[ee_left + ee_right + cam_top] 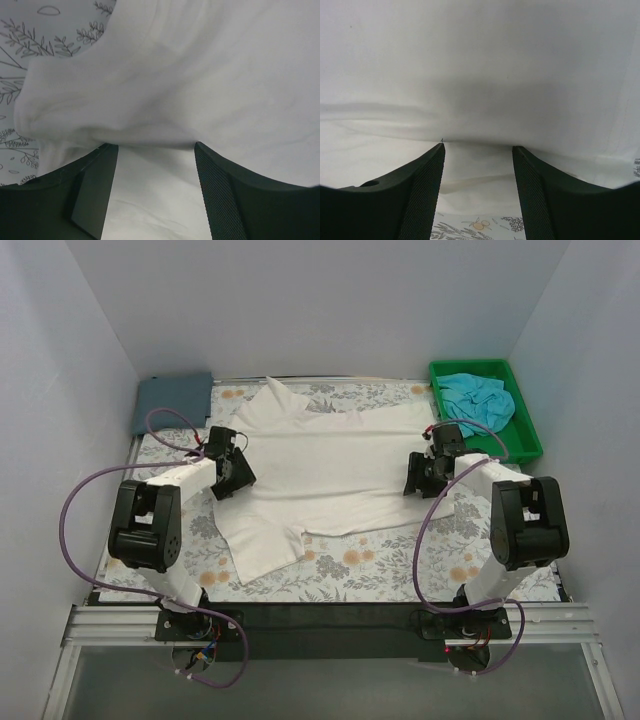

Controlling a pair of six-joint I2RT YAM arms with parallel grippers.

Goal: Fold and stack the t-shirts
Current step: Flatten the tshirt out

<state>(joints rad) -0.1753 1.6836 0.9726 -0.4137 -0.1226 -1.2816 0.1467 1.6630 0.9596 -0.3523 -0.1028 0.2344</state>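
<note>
On my desk (400,565) the white shirt (330,475) lies spread across the middle. The green bin (525,430) at far right holds the bunched turquoise shirt (475,398), and the grey shirt (172,400) lies folded at the far left corner. My left jaws stand apart at the white shirt's left edge and my right jaws stand apart at its right edge, cloth bunched just past the tips.

Floral-covered table (400,570) under cream shirt (320,470), blue-grey shirt (172,400), green bin (470,366)
</note>
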